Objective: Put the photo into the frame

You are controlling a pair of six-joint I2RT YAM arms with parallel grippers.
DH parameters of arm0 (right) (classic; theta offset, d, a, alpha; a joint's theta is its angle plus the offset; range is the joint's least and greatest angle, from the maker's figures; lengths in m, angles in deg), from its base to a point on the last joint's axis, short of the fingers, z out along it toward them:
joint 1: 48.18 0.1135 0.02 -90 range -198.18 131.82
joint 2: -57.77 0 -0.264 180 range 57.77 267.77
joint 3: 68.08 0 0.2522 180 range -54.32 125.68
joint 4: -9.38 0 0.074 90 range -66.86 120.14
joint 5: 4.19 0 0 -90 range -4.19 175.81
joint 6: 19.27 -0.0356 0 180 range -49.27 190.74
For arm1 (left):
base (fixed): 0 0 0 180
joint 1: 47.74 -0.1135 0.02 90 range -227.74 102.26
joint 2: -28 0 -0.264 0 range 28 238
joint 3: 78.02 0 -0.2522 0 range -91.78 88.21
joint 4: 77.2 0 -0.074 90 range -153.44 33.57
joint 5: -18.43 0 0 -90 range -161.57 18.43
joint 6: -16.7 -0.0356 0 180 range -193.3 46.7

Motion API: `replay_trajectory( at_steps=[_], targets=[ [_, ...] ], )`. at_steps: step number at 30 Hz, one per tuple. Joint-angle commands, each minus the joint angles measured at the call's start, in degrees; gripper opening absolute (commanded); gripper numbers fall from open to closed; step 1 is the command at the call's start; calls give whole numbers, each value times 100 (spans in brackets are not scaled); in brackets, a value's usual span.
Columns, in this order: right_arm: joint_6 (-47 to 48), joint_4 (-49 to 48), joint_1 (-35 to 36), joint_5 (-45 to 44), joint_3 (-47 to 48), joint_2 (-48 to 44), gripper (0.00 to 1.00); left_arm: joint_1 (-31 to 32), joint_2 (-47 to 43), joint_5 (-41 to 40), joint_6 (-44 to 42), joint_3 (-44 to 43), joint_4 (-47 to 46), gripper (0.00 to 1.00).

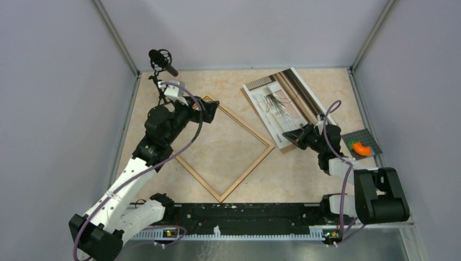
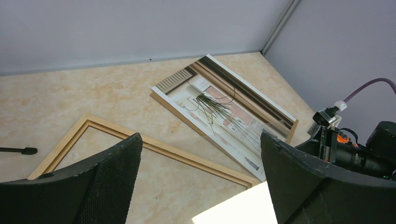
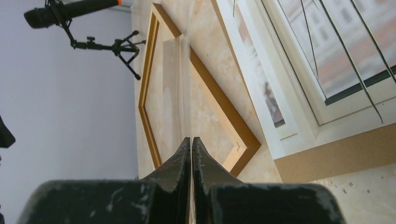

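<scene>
The photo [image 1: 280, 103] lies face up on a brown backing board [image 3: 336, 156] at the far right of the table; it also shows in the left wrist view [image 2: 219, 109] and the right wrist view [image 3: 327, 56]. The light wood frame [image 1: 239, 179] lies flat at the centre, turned like a diamond, and shows in both wrist views [image 2: 187, 158] [image 3: 233, 123]. My left gripper [image 1: 209, 107] is open and empty above the frame's far corner [image 2: 201, 186]. My right gripper [image 1: 287, 136] is by the photo's near corner, shut [image 3: 191, 139] on a thin clear sheet [image 3: 177, 84] seen edge-on.
A microphone on a small tripod [image 1: 163, 60] stands at the far left corner. A grey tile with an orange piece [image 1: 361, 145] lies at the right edge. Grey walls close in the table on three sides. A bright glare patch [image 2: 233, 205] shows over the frame.
</scene>
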Motion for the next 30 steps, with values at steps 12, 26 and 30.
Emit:
replay_trajectory(
  at_steps=[12,26,30],
  targets=[
    [-863,-1115,1144,-3553,-802,-881,0,-20,-81,29,79,-109,-197,98],
    [-1122,-341,2261,-4969,-1000,-1310,4,-18,-49,104,132,-115,-206,98],
    [-756,349,2369,-4536,-916,-1282,47,-18,-21,85,105,-115,-197,98]
  ],
)
